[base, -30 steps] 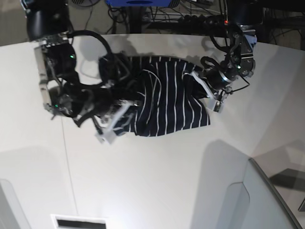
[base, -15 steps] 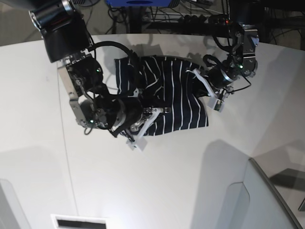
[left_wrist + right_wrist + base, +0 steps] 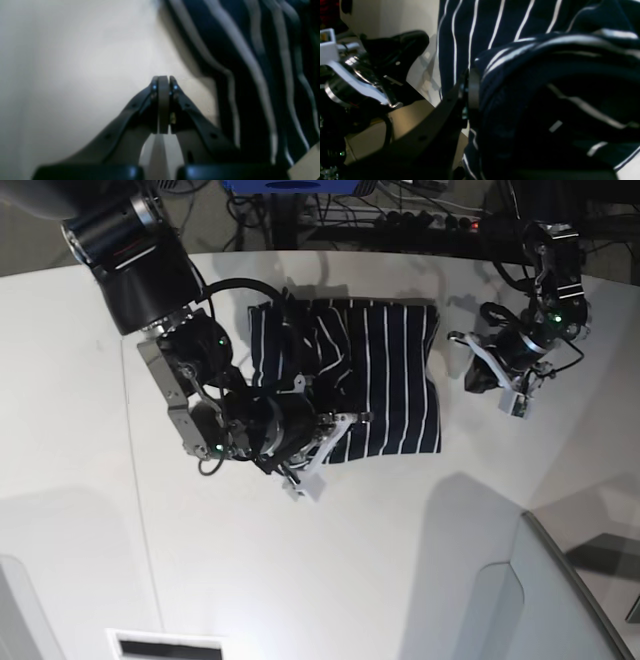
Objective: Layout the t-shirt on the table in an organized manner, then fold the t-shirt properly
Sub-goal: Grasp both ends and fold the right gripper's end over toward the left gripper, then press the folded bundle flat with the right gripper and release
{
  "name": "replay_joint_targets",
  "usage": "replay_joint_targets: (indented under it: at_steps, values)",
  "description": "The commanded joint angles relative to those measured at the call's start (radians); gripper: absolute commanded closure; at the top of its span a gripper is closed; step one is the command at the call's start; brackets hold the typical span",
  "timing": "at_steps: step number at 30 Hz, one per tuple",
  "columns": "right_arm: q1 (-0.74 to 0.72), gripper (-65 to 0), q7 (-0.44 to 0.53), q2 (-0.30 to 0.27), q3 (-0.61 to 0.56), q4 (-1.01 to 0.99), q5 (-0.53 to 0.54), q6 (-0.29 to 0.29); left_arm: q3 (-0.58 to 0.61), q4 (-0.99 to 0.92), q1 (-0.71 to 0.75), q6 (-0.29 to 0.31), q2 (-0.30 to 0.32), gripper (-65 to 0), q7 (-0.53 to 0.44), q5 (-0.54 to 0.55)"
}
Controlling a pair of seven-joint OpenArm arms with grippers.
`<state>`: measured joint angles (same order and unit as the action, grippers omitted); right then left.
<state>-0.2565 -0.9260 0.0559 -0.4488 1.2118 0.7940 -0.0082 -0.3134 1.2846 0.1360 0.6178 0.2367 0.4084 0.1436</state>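
Clamped on a raised fold of the t-shirt [image 3: 375, 375], the right gripper [image 3: 325, 442] is seen mid-fold, while the left gripper [image 3: 505, 385] is held closed and empty beside the cloth. The garment is laid near the table's [image 3: 330, 580] far edge, partly folded into a rough rectangle; squaring is judged unfinished. Cables are visible beyond the white tabletop.
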Motion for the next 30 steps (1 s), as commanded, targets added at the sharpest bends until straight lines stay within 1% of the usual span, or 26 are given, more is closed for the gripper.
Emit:
replay_joint_targets:
  at_steps: [1, 4, 7, 15, 16, 17, 18, 22, 25, 27, 28, 30]
  values:
    - [-0.025, -0.8, 0.009, 0.019, 0.002, 0.004, 0.002, 0.007, 0.001, 0.014, -0.009, 0.006, 0.006, 0.0, -0.019, 0.017]
    - [-0.025, -0.8, 0.009, 0.055, 0.003, -0.026, -0.055, 0.007, 0.006, 0.014, -0.009, 0.006, 0.002, 0.0, -0.018, 0.017]
    - [-0.025, -0.8, 0.011, 0.069, 0.005, -0.037, -0.089, 0.007, 0.012, 0.013, -0.012, 0.006, -0.013, 0.0, -0.018, 0.017]
    - [-0.031, -1.1, 0.011, 0.071, 0.005, -0.037, -0.089, 0.007, 0.081, 0.013, -0.020, 0.006, -0.021, 0.0, -0.018, 0.015]
    - [-0.031, -2.3, 0.011, 0.071, 0.005, -0.037, -0.084, 0.007, 0.084, 0.013, -0.020, 0.006, -0.021, 0.0, -0.018, 0.015]
    - [-0.031, -5.1, 0.011, 0.071, 0.005, -0.037, -0.083, 0.007, 0.084, 0.013, -0.020, 0.006, -0.023, 0.0, -0.016, 0.015]
    - [-0.031, -9.8, 0.011, 0.071, 0.005, -0.037, -0.083, 0.007, 0.084, 0.013, -0.020, 0.006, -0.023, 0.0, -0.016, 0.015]
    - [-0.031, -32.4, 0.011, 0.072, 0.005, -0.033, -0.083, 0.009, 0.082, 0.013, -0.022, 0.006, -0.023, 0.0, -0.016, 0.015]
    - [-0.031, -44.9, 0.011, 0.077, -0.002, -0.034, -0.083, 0.015, 0.070, 0.020, -0.020, 0.006, -0.021, 0.0, -0.016, 0.017]
    - [-0.048, -48.3, 0.018, 0.078, -0.038, -0.033, -0.083, 0.015, 0.058, 0.031, -0.016, 0.006, -0.007, 0.0, -0.016, 0.023]
    - [-0.065, -48.5, 0.026, 0.078, -0.078, -0.034, -0.083, 0.015, 0.027, 0.042, -0.011, 0.006, 0.006, 0.0, -0.016, 0.024]
    - [-0.089, -48.2, 0.031, 0.080, -0.146, -0.036, -0.078, 0.015, -0.043, 0.056, 0.006, 0.007, 0.014, 0.0, -0.015, 0.024]
